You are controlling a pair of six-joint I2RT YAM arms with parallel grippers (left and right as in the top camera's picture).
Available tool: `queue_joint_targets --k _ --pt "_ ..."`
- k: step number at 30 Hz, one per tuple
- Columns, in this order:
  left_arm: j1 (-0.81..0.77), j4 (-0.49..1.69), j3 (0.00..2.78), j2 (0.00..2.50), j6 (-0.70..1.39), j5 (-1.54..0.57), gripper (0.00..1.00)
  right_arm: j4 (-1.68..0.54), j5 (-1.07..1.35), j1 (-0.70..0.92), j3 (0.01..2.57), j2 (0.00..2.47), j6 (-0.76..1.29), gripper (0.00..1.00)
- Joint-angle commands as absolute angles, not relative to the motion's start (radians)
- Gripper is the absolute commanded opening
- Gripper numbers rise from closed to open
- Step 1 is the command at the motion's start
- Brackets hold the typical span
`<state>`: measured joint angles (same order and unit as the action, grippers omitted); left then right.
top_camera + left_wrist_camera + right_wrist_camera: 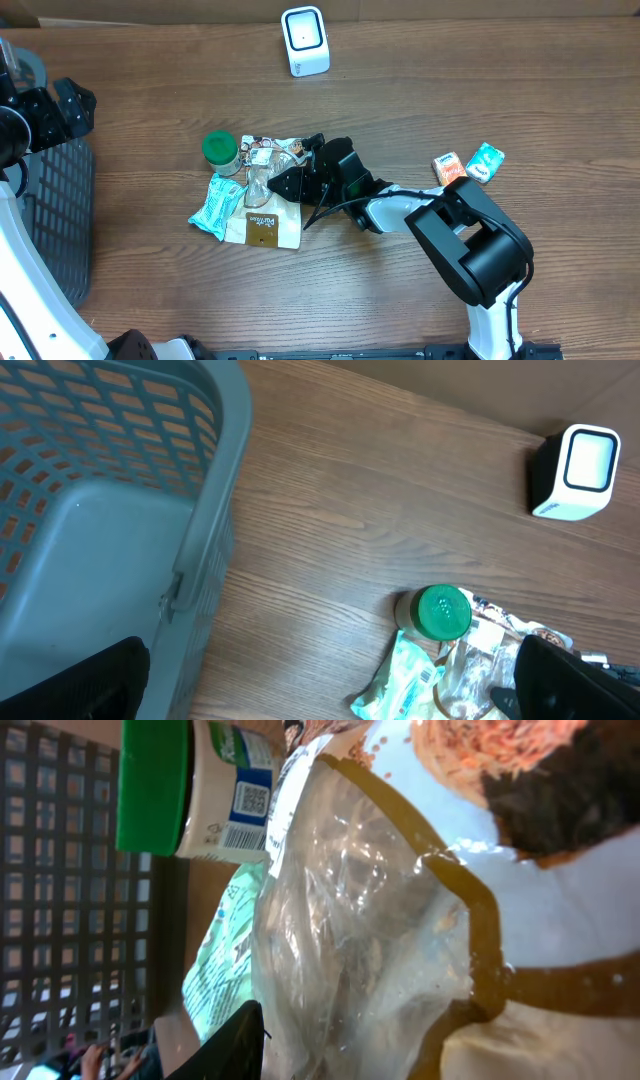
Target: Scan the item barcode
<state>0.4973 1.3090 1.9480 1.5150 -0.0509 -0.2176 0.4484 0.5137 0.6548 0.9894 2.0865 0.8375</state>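
Note:
A heap of items lies mid-table: a green-lidded jar (221, 152) with a barcode label, a teal packet (215, 205) and a beige and brown pouch (265, 228) with a clear window. My right gripper (281, 183) reaches into the heap from the right and is closing on the pouch at its clear window. One black finger (240, 1045) presses its left side; the other is hidden behind the pouch. The white scanner (305, 40) stands at the far edge. My left gripper (330, 698) hangs open and holds nothing, by the basket at the far left.
A grey mesh basket (50, 220) stands at the table's left edge, under my left arm. Two small boxes, one orange (449, 168) and one teal (486, 161), lie just beyond the right arm.

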Motion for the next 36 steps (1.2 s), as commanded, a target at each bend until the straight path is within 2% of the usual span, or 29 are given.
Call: queue_joint_targets --k 1,4,8,14,21,31,36 --pt "0.491 1.307 1.951 1.517 -0.037 -0.232 1.00 0.460 0.463 0.676 1.026 2.090 0.846 0.34" --pt "0.491 1.307 1.951 1.517 -0.038 -0.232 1.00 0.463 0.457 0.685 1.030 2.090 0.846 0.33" --pt "0.490 1.308 1.951 1.517 -0.038 -0.232 1.00 0.462 0.456 0.686 1.030 2.090 0.847 0.26" --pt "0.490 1.308 1.951 1.517 -0.037 -0.232 0.99 0.470 0.477 0.686 1.030 2.090 0.943 0.04" --pt "0.490 1.308 1.951 1.517 -0.037 -0.229 1.00 0.501 0.632 0.633 1.030 2.086 0.939 0.04" --pt "0.493 1.308 1.951 1.517 -0.038 -0.229 1.00 0.466 1.098 0.378 1.030 2.013 0.834 0.04" --pt "0.492 1.308 1.951 1.517 -0.037 -0.229 1.00 0.361 1.103 0.314 1.030 1.963 0.736 0.04"
